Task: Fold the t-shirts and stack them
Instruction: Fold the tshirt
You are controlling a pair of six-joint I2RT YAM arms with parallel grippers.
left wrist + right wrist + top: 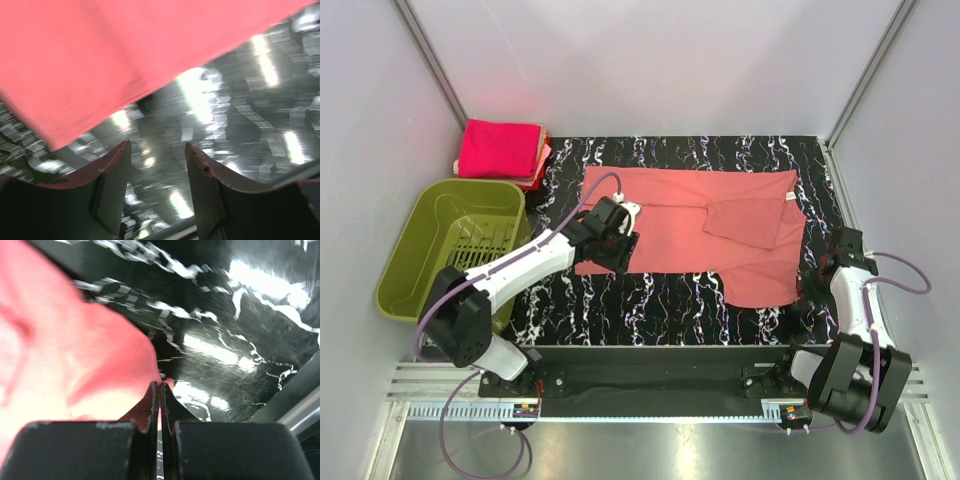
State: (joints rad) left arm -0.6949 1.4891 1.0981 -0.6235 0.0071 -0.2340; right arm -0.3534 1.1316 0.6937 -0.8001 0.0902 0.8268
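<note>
The salmon t-shirt [690, 225] lay spread on the black marbled table [650, 300]. The left gripper [157, 150] hung at its near-left edge, jaws half apart, holding nothing. The right gripper [159, 386] was shut at the shirt's near-right corner. Folded magenta t-shirts [500, 150] sat stacked far-left.

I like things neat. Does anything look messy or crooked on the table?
The salmon-pink cloth t-shirt lies unevenly on the black marbled table: its right side reaches nearer than its left, and one sleeve is folded inward. Nothing else stands out.
</note>
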